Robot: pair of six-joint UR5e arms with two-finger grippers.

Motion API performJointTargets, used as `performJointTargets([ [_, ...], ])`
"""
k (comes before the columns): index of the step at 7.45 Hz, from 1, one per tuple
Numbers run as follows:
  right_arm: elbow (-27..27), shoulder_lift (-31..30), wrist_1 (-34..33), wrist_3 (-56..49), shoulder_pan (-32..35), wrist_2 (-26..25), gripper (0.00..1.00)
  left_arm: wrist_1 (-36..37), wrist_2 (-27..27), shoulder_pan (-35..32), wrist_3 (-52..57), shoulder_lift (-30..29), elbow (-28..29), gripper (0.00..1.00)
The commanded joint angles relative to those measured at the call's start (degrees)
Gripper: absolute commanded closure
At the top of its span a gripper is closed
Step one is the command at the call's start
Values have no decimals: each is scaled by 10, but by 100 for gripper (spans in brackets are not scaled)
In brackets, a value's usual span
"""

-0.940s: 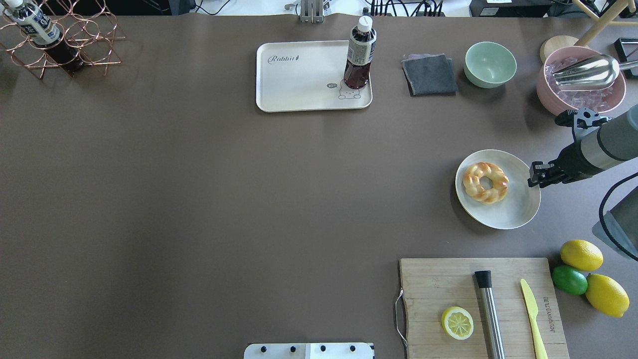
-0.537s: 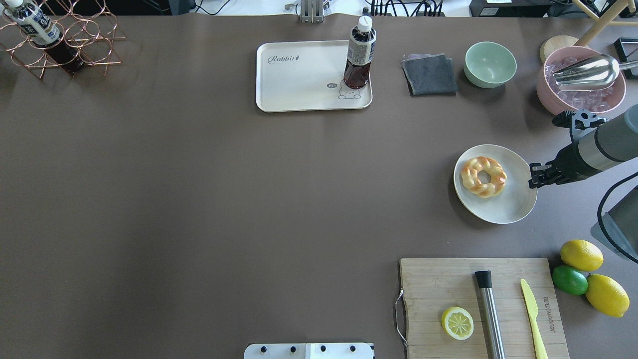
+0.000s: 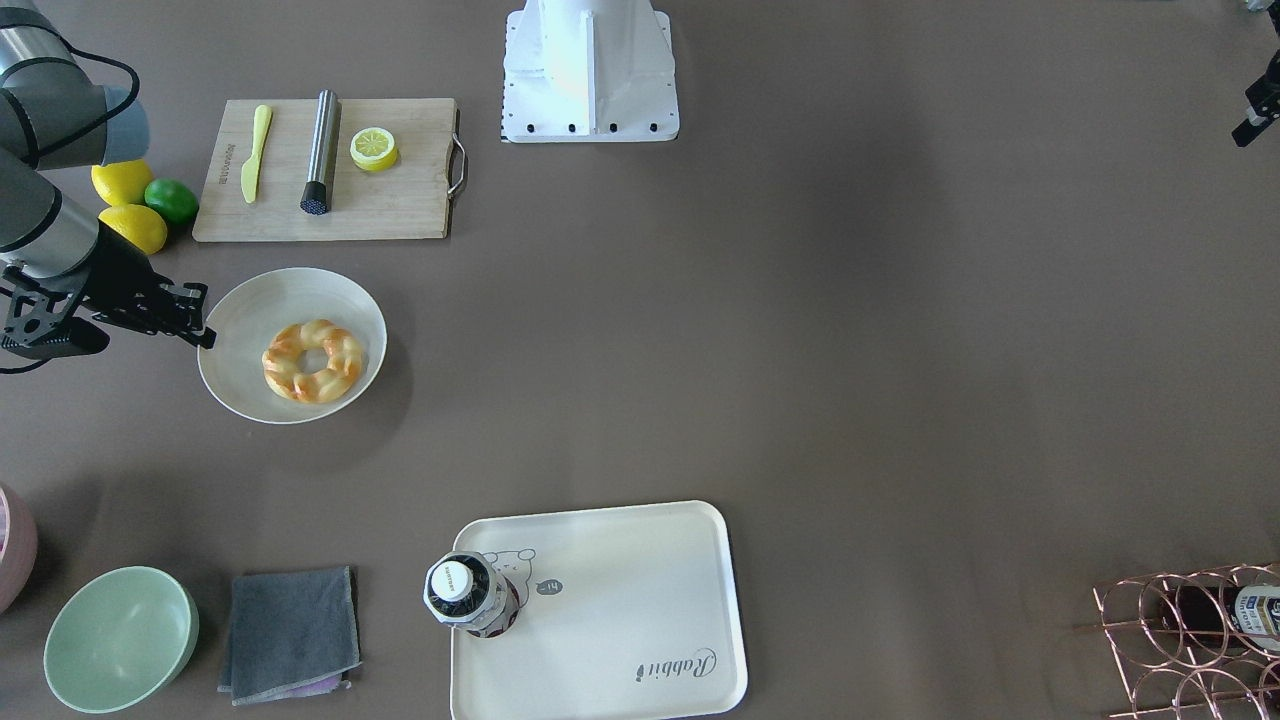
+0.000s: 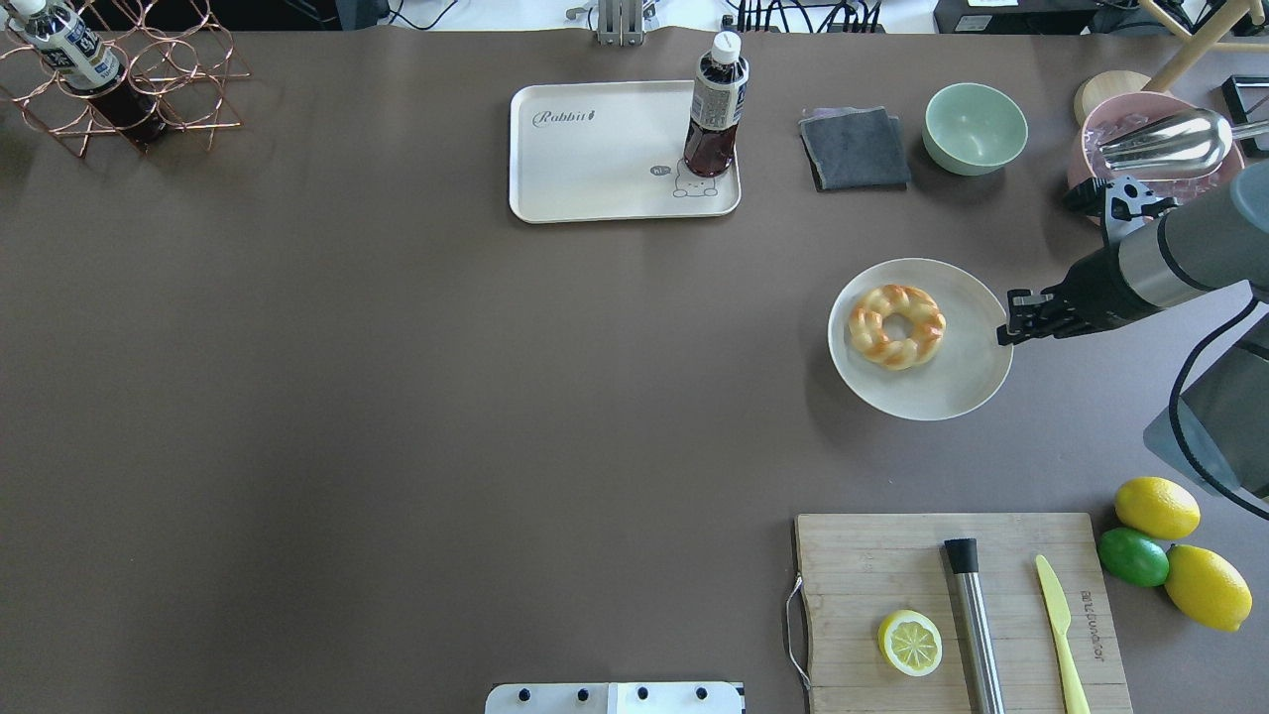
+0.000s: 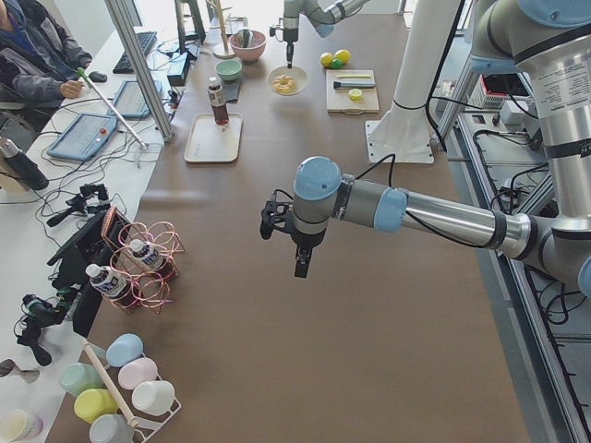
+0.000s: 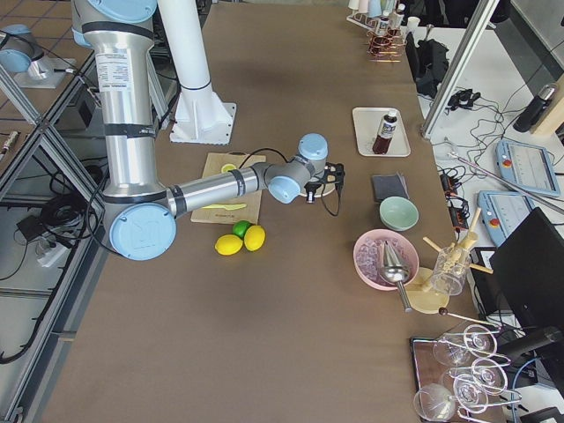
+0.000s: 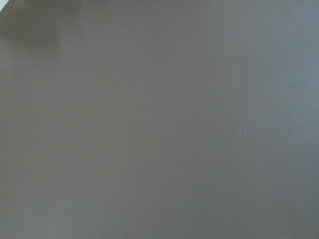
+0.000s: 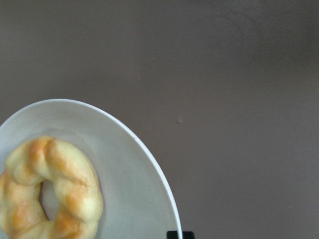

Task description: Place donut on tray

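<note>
The donut (image 4: 896,326) is a golden twisted ring and lies on a round white plate (image 4: 954,389) at the table's right. My right gripper (image 4: 1003,337) is shut on the plate's right rim. The front-facing view shows the same: the gripper (image 3: 207,340), the plate (image 3: 238,392) and the donut (image 3: 312,361). The right wrist view shows the donut (image 8: 50,191) on the plate (image 8: 132,184). The cream "Rabbit" tray (image 4: 595,164) lies at the far middle, well apart from the plate. My left gripper (image 3: 1252,118) hangs over bare table far to the left; I cannot tell how its jaws stand.
A dark drink bottle (image 4: 714,109) stands on the tray's right corner. A grey cloth (image 4: 855,149), a green bowl (image 4: 976,128) and a pink ice bowl (image 4: 1091,183) lie behind the plate. A cutting board (image 4: 853,575) with a lemon half lies in front.
My right gripper has lifted the plate with the donut and carried it leftward and a little away from the robot, toward the tray. Nothing else has moved.
</note>
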Motion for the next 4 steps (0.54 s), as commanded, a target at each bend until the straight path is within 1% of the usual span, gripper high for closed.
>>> performJointTargets([
  [1,31,47,-1,84,-35,8,100,-5,-28,119,-211,-90,-43,2],
  [2,43,70,-2,117,-47,8,100,-20,-25,176,-299,-149,-45,2],
  [3,52,104,-6,177,-75,0,100,-20,-5,238,-401,-224,-41,2],
  [4,52,137,-8,219,-105,-21,100,-20,53,312,-494,-288,-40,2],
])
